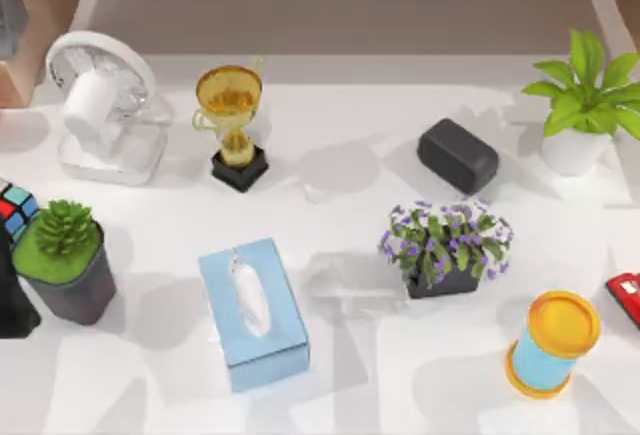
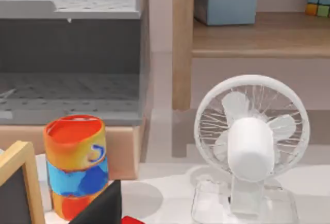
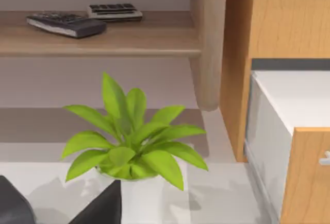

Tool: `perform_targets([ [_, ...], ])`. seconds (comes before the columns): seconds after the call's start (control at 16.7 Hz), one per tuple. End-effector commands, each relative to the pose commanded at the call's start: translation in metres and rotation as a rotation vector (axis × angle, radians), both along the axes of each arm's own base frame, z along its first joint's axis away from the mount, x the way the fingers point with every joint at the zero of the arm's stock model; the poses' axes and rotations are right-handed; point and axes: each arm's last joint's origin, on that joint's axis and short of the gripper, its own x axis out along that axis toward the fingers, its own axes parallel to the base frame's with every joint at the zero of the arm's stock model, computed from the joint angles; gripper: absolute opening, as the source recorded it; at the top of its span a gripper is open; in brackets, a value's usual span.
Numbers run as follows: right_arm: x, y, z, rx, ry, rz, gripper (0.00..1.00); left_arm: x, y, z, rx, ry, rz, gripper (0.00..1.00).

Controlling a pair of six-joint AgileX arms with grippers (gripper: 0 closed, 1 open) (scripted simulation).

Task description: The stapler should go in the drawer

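One red stapler (image 1: 625, 298) at table's right edge, perhaps partly cropped, claw states unclear

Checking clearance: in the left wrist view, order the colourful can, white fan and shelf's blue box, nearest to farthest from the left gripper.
1. Colourful can, beside the left gripper.
2. White fan, farther over.
3. Blue box, back on the shelf.
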Motion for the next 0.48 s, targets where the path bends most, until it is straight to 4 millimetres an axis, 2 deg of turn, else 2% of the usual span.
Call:
perform_targets([
  [0.24,0.0,0.0,0.004,-0.008,0.03,0.003,1.0,0.0,0.0,0.0,0.0,0.0,0.0,1.0],
  [0.48,0.008,0.002,0.025,-0.05,0.204,0.018,1.0,0.0,0.0,0.0,0.0,0.0,0.0,1.0],
])
